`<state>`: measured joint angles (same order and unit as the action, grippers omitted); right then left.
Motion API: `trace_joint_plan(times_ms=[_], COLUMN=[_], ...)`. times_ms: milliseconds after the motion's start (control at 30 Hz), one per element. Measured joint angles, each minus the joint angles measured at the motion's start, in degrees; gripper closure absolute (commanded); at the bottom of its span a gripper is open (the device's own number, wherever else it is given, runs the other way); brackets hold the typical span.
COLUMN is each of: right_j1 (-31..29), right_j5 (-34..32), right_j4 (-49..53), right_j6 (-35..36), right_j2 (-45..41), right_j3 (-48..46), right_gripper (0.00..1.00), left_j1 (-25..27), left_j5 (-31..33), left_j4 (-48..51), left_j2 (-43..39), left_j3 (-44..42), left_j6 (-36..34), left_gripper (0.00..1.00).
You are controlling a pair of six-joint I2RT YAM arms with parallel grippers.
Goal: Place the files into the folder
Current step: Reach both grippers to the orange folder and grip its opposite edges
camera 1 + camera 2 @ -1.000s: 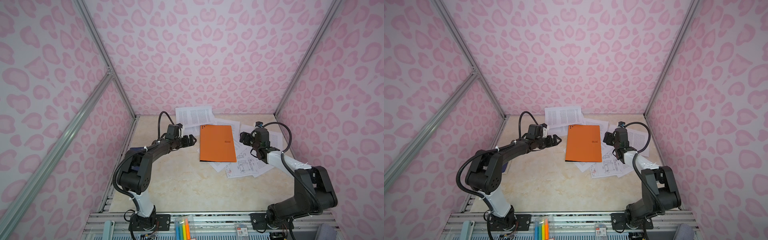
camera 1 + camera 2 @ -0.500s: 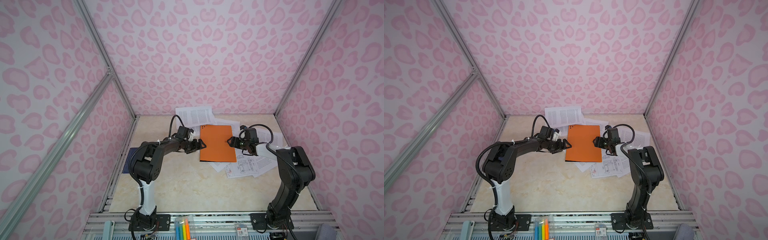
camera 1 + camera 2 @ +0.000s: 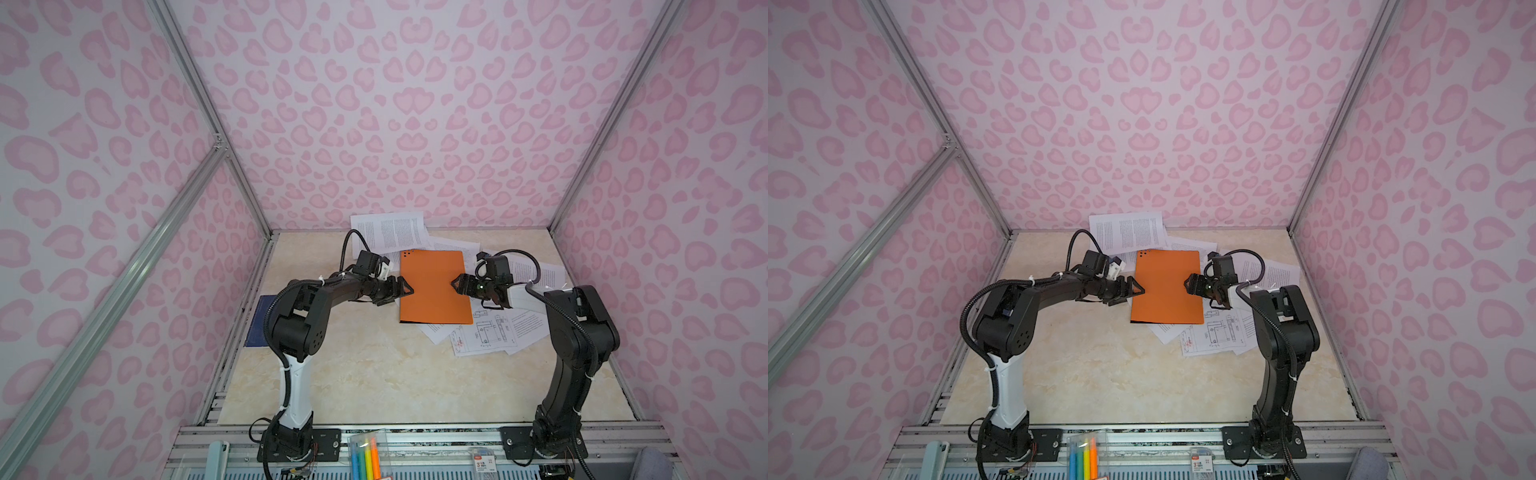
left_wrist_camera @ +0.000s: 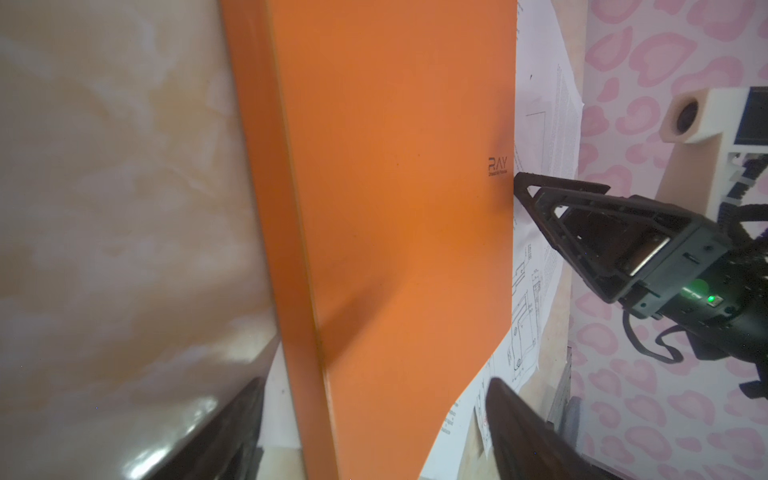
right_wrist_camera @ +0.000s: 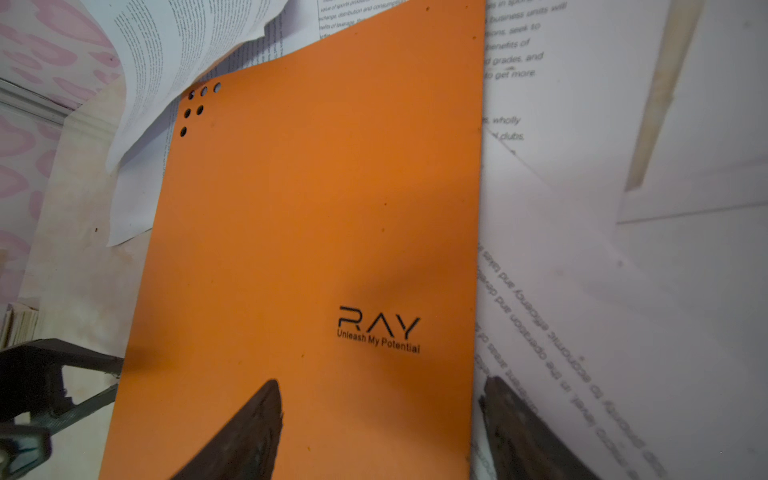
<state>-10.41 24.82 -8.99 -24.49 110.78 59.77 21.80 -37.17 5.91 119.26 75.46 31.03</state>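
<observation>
- The orange folder [image 3: 434, 286] lies closed and flat towards the back of the table [image 3: 374, 374], cover up, with the "RAY" logo near its right edge
- The papers [image 3: 490, 332] are loose and outside the folder. Several fan out from under its right and near edges, with a line drawing among them
- More papers poke out behind the folder, where one printed sheet [image 3: 390, 232] curls up against the back wall
- The left gripper [image 3: 405, 289] sits low at the middle of the folder's left edge, jaws apart and holding nothing
- In the left wrist view one finger [image 4: 232, 436] is on the bare-table side and the other [image 4: 523, 432] is towards the papers, with the folder's left edge between them
- The right gripper [image 3: 455, 284] faces it at the folder's right edge, also spread and empty
- In the right wrist view one finger [image 5: 249, 432] hangs over the cover and the other [image 5: 523, 436] over the papers
- I cannot tell whether either gripper's tips touch the folder
- A dark blue booklet [image 3: 259, 320] lies at the table's left side, well apart from the folder
</observation>
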Motion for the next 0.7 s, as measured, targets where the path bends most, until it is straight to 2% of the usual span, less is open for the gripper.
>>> trace_joint_plan(times_ms=[267, 467, 567, 700], right_j1=[1.9, 2.16, 2.05, 0.96], right_j5=[8.2, 11.85, 12.17, 12.68], right_j4=[-0.55, -0.5, 0.17, 1.68], right_j6=[-5.09, -6.67, -6.84, -6.91], right_j2=[-0.04, -3.63, -5.97, -9.11], right_j3=[0.04, 0.33, 0.33, -0.48], right_gripper=[0.27, 0.33, 0.35, 0.36], left_j1=[-0.15, -0.09, -0.04, 0.04], left_j5=[-1.25, -2.01, -1.81, -1.92], left_j4=[1.6, 1.81, 2.12, 2.54], left_j2=[1.11, 0.02, -2.99, -11.17], left_j3=[2.73, 3.39, 2.71, -0.87], left_j6=[2.6, 4.61, 4.98, 5.53], left_gripper=[0.32, 0.37, 0.38, 0.39])
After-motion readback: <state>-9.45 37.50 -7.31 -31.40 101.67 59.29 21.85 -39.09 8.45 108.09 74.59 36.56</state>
